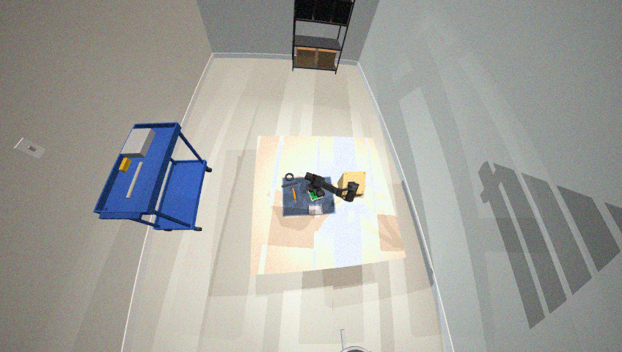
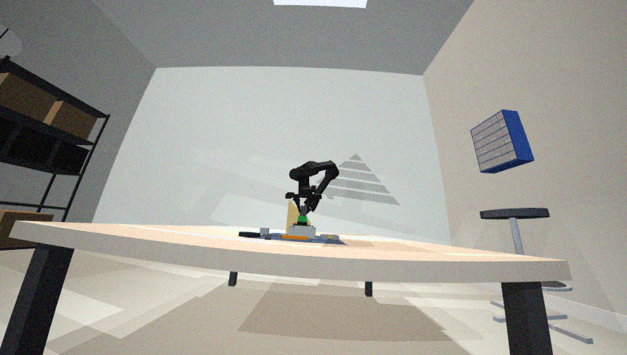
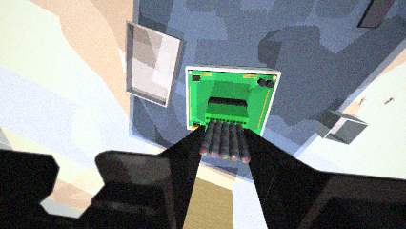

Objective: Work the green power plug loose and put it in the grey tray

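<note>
The green plug [image 2: 302, 219] [image 3: 227, 112] is at the black socket [image 3: 228, 101] on the green circuit board [image 3: 200, 95] [image 1: 313, 197]. Its several dark wires point up toward the wrist camera. My gripper [image 2: 303, 211] [image 3: 224, 131] is shut on the plug, one finger at each side of its wire end. How deep the plug sits in the socket cannot be told. The board lies in a white holder [image 2: 302, 231]. The grey tray [image 3: 154, 62] [image 1: 315, 210] lies beside the board and holds nothing.
A blue mat [image 1: 287, 210] [image 3: 229, 29] lies under the board and tray. On or near it are an orange pen [image 1: 294, 194] [image 2: 293, 237], a dark bar [image 1: 289, 185] [image 3: 374, 11], a black ring [image 1: 288, 176] and a small grey box [image 3: 345, 129] [image 2: 264, 231]. A yellowish panel [image 1: 352, 180] stands near the arm's base.
</note>
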Robot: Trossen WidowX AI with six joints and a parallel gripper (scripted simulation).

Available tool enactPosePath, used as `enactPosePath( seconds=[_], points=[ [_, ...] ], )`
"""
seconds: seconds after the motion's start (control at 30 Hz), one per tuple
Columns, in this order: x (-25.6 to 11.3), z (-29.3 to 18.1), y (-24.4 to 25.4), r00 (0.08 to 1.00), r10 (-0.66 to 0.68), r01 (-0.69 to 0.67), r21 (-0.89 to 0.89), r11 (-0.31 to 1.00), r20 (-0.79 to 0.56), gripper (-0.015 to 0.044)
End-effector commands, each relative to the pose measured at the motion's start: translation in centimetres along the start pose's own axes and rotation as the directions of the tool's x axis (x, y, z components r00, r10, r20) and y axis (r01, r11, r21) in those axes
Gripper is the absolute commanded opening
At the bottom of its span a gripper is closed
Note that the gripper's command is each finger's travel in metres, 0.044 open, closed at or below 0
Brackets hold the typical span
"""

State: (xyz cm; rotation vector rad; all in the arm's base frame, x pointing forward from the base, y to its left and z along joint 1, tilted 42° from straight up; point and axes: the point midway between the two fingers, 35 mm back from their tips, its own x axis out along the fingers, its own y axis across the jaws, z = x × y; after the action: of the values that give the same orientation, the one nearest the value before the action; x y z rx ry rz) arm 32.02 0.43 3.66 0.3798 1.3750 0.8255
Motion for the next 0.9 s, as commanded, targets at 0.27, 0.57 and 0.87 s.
enactPosePath(
  seconds=[0.27,0.57,0.87],
  points=[
    [-1.6,0.0,0.0,0.998,-0.06,0.059,0.021,0.998,0.023,0.0],
    [-1.9,0.1,1.1,0.982,-0.187,0.187,0.024,0.982,0.02,0.0],
    [-2.5,0.0,0.1,0.998,-0.063,0.063,0.021,0.998,0.022,0.0]
  ],
)
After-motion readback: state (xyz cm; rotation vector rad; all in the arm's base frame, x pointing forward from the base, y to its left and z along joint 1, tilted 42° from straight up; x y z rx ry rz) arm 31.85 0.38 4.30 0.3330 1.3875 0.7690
